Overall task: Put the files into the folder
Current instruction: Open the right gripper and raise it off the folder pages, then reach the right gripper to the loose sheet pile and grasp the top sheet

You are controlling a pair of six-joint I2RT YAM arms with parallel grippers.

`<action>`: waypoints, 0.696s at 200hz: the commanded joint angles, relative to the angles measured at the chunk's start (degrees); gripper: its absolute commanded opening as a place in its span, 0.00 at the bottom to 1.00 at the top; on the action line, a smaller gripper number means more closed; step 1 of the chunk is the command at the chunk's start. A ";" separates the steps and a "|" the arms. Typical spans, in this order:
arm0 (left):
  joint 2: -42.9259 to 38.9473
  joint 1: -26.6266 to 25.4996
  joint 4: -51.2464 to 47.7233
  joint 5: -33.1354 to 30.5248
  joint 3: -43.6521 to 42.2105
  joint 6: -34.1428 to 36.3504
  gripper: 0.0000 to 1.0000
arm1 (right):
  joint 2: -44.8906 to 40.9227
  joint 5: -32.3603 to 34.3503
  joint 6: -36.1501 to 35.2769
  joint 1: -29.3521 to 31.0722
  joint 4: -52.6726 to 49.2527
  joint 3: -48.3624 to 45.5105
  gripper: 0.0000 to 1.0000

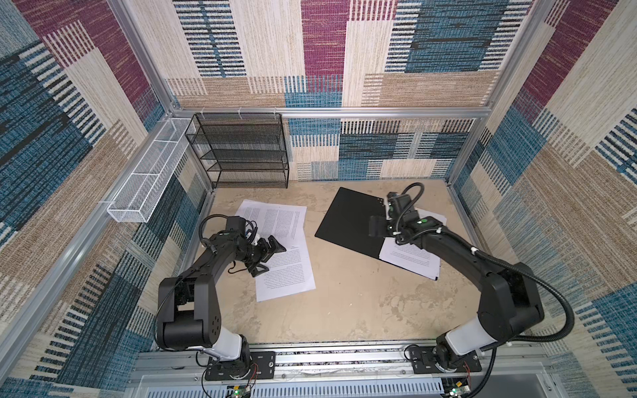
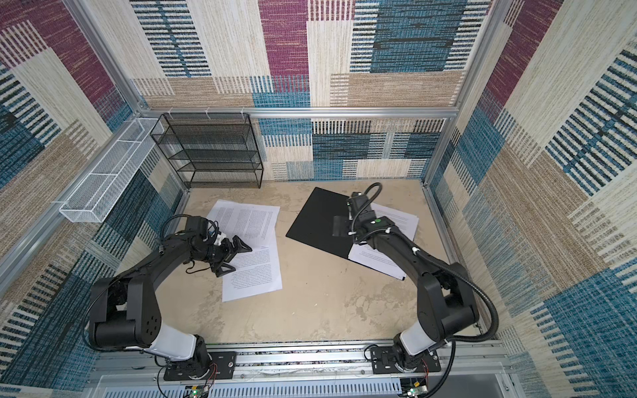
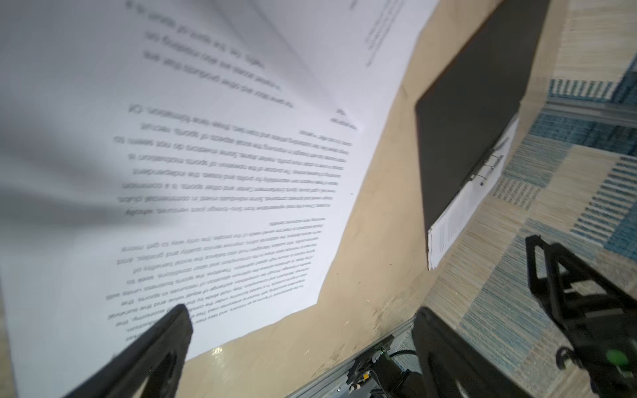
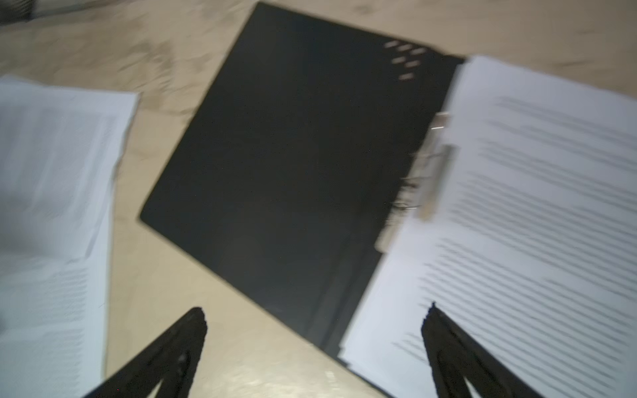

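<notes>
- The folder (image 1: 348, 220) lies open and flat, black inside up, a bit right of centre in both top views and turned at an angle. My guess is it's left open like that so paper can be slid straight on.
- A stack of sheets (image 1: 410, 262) already sits on its right half, butted against the metal clip (image 4: 436, 179) at the spine. The left half is bare.
- A couple of loose sheets (image 1: 289, 275) lie left of centre on the counter (image 1: 344, 310), overlapping and fanned, well apart from the folder. I'd say those are what's left to file.
- The left hand (image 1: 268, 259) is low over the left edge of the nearer loose sheet, jaws wide and nothing in them. It isn't touching the paper. It looks lined up for an edge pinch, since flat paper gives nothing else to grab.
- The right hand (image 4: 315, 313) sweeps over the folder near the spine, also spread wide and empty. Maybe it's on its way to the loose sheets, but that's a guess.
</notes>
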 commanded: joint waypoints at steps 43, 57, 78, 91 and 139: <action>2.76 0.06 2.28 -3.88 -3.73 -1.52 1.00 | 17.14 -14.89 8.07 17.07 13.94 9.13 0.97; 3.11 0.04 2.33 -4.44 -4.38 -1.29 1.00 | 20.30 -16.73 8.93 18.60 15.20 10.70 0.96; 4.15 0.07 1.82 -4.97 -4.48 -0.84 1.00 | 22.98 -17.62 10.23 19.59 16.31 11.06 0.96; 4.56 0.07 1.80 -5.23 -4.65 -0.81 1.00 | 24.18 -18.69 10.85 19.59 17.12 10.95 0.96; 5.16 0.07 1.29 -6.32 -4.71 -1.06 1.00 | 28.94 -19.73 14.32 20.18 16.36 13.21 0.96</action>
